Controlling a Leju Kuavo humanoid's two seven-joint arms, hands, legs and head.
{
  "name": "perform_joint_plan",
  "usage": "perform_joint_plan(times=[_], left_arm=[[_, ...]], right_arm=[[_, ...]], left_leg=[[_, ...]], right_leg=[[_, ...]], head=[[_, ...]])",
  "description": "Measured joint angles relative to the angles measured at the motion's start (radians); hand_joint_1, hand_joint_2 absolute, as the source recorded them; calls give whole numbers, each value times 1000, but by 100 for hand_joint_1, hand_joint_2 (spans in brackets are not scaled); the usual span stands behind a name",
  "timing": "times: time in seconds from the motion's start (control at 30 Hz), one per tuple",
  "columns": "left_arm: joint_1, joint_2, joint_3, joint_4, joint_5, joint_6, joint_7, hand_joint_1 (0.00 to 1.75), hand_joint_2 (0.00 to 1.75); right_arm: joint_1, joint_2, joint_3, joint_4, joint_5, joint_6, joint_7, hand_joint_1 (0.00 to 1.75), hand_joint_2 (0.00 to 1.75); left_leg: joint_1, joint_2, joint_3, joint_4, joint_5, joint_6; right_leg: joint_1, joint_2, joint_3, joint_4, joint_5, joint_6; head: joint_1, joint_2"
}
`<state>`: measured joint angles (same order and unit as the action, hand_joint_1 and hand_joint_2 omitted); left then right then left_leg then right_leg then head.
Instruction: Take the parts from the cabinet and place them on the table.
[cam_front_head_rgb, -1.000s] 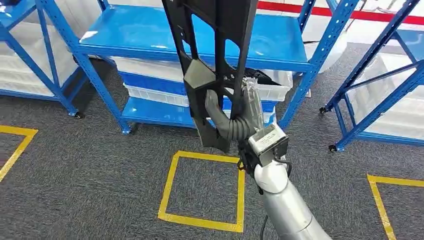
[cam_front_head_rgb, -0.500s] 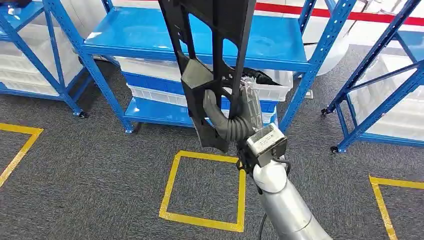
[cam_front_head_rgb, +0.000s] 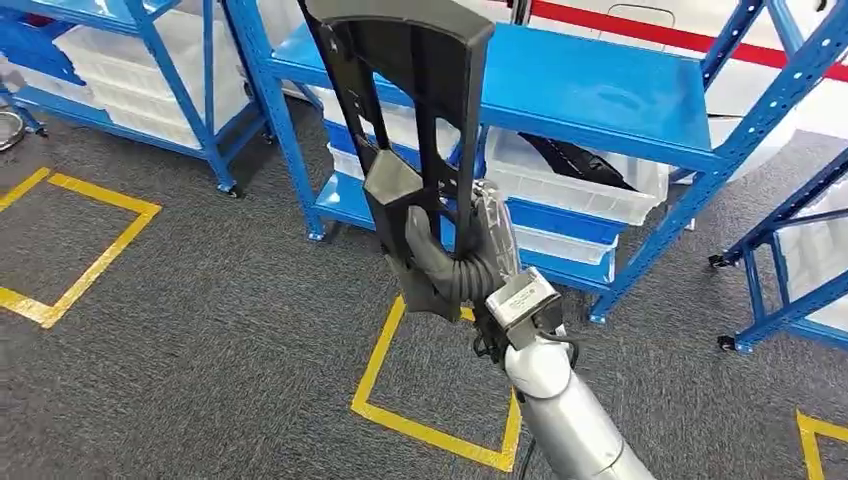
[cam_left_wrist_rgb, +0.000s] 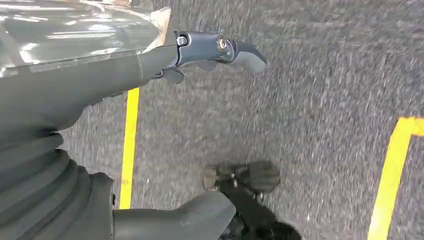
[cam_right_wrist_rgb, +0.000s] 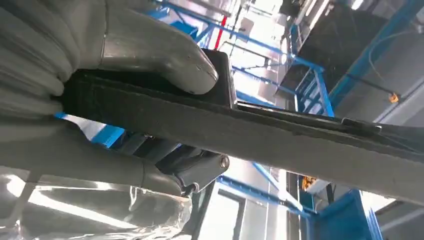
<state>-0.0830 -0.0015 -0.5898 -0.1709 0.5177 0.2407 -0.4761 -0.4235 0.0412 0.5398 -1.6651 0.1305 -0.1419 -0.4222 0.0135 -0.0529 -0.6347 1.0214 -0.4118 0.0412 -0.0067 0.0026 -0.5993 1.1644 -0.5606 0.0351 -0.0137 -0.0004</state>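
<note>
Blue shelving rack spanned the upper half of the head view, white bins on its lower tier, one with a dark part left inside. Long black frame part stood upright at centre frame, in front of the rack and clear of it, out of the cabinet already. Gripped near its lower end by the right hand, thumb and fingers wrapped round a bar of the part in the right wrist view. Left hand hung over grey carpet, fingers apart, nothing held. Judged as carry step: pick done, table not visible. Next probably needs a turn toward the table, part kept upright, top end clear of the rack uprights. Yellow floor square at lower centre. No readable writing or brand anywhere.
</note>
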Motion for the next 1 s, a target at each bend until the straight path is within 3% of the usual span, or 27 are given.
perform_joint_plan(times=[0.03, 0.07, 0.1, 0.17, 0.2, 0.23, 0.27, 0.3, 0.37, 0.4, 0.43, 0.5, 0.53, 0.57, 0.6, 0.7, 0.73, 0.77, 0.8, 0.87, 0.9, 0.93, 1.0], left_arm=[[0, 0, 0, 0, 0, 0, 0, 0, 175], [0, -1, 0, 0, 1, -2, 1, 0, 175], [1, -1, 0, 0, 4, -2, 2, 0, 175], [4, -1, 0, 0, 6, -3, 3, 0, 175], [7, -1, 0, 0, 7, -3, 4, 0, 175], [8, 3, 1, 2, 8, -3, 5, 0, 175], [9, 0, 0, 2, 8, -3, 8, 0, 175], [8, 0, 1, 2, 8, -3, 10, 0, 175], [9, 0, 0, 2, 8, -3, 10, 0, 175], [9, 0, 0, 2, 8, -4, 10, 0, 175], [9, 0, 0, 2, 7, -7, 10, 0, 175], [9, 2, 0, 2, 2, -7, 10, 0, 175], [8, 4, 0, 2, 0, -8, 10, 0, 175], [3, 6, 0, 2, -3, -8, 13, 0, 175], [0, 10, 0, 2, -4, -9, 18, 0, 175], [-2, 18, 0, 3, 10, -12, 39, 0, 175], [-2, 19, 1, 3, 20, -12, 47, 0, 175], [0, 19, 5, 3, 35, -12, 52, 0, 175], [-1, 19, 11, 3, 49, -12, 56, 0, 175], [-2, 19, 26, 3, 62, -10, 57, 0, 175], [-1, 19, 27, 3, 67, -9, 58, 0, 175], [1, 19, 29, 3, 67, -9, 59, 0, 175], [3, 19, 37, 4, 77, -2, 66, 0, 175]], right_arm=[[7, -2, 0, -2, 0, 0, -7, 175, 175], [12, -3, 0, -4, -2, 0, -13, 175, 175], [17, -5, 0, -7, -3, 0, -16, 175, 175], [25, -8, -1, -8, -5, 0, -20, 175, 175], [26, -8, -1, -9, -5, 0, -22, 175, 175], [28, -8, -1, -10, -4, 0, -26, 175, 175], [33, -8, -1, -12, -5, 1, -32, 175, 175], [39, -9, -1, -14, -5, 1, -40, 175, 175], [55, -13, -3, -15, -5, 1, -50, 175, 175], [63, -16, -3, -15, -5, 1, -53, 175, 175], [70, -18, -3, -15, -4, 0, -61, 175, 175], [82, -19, -3, -16, 1, -5, -81, 175, 175], [91, -19, -3, -20, 8, -13, -92, 175, 175], [106, -19, -1, -27, 21, -26, -103, 175, 175], [123, -19, 2, -36, 33, -41, -113, 175, 175], [179, -18, 22, -49, 66, -78, -136, 175, 175], [196, -18, 27, -55, 74, -84, -140, 175, 175], [213, -19, 32, -60, 84, -87, -147, 175, 175], [228, -22, 39, -63, 90, -88, -155, 175, 175], [251, -31, 50, -63, 94, -88, -164, 175, 175], [262, -36, 55, -63, 95, -87, -168, 175, 175], [270, -39, 59, -63, 95, -88, -170, 175, 175], [272, -43, 66, -62, 92, -85, -174, 175, 175]], left_leg=[[0, -10, 0, 0, 2, -3], [-1, -17, -4, 2, 5, -9], [-6, -26, -7, 4, 6, -13], [-1, -32, -11, 0, 13, -25], [-1, -39, -13, -2, 17, -32], [4, -28, -25, 17, 11, -33], [-4, 7, -39, 51, -18, -39], [-2, 28, -66, 114, -61, -44], [2, 43, -133, 265, -130, -53], [5, 46, -150, 304, -138, -57], [8, 49, -141, 294, -124, -60], [13, 61, -65, 162, -59, -61], [14, 78, -13, 73, -26, -59], [11, 114, 19, 10, -30, -56], [4, 98, 18, 6, -25, -43], [-4, 73, 13, 6, -25, -26], [6, 64, 21, -7, -16, -14], [4, 60, 25, -13, -14, -11], [5, 54, 24, -14, -10, 0], [4, 36, 17, -14, -8, 4], [3, 25, 14, -13, -7, 5], [3, 14, 12, -13, -5, 4], [5, -9, 12, -12, -2, -1]], right_leg=[[-1, 18, 43, -94, 37, 2], [-3, 54, 61, -151, 51, -4], [0, 40, 59, -154, 59, -12], [9, 32, 61, -150, 63, -20], [6, 25, 62, -154, 69, -28], [-16, 15, 65, -161, 77, -37], [-11, 8, 65, -163, 78, -45], [-9, -1, 65, -163, 79, -49], [-4, -21, 63, -162, 79, -49], [-3, -30, 62, -161, 79, -49], [-3, -40, 62, -161, 79, -49], [-4, -56, 63, -161, 78, -49], [-4, -62, 64, -161, 77, -47], [2, -70, 63, -160, 74, -41], [13, -77, 61, -157, 70, -35], [11, -98, 65, -164, 70, -22], [18, -100, 65, -157, 63, -15], [8, -61, 56, -134, 47, -12], [6, -28, 28, -75, 13, -19], [0, -12, -47, 80, -53, -26], [-2, -10, -77, 140, -70, -22], [-3, -9, -83, 151, -66, -15], [-8, -5, -22, 34, -10, 8]], head=[[0, 0], [1, 0], [0, 0], [-1, 0], [0, 0], [-1, 0], [-5, 0], [-10, 0], [-8, 0], [-9, 0], [-8, 0], [-9, 0], [-9, 0], [-10, 0], [-6, 0], [1, 0], [2, 0], [3, 0], [4, 0], [7, 0], [6, 0], [7, 0], [7, 0]])
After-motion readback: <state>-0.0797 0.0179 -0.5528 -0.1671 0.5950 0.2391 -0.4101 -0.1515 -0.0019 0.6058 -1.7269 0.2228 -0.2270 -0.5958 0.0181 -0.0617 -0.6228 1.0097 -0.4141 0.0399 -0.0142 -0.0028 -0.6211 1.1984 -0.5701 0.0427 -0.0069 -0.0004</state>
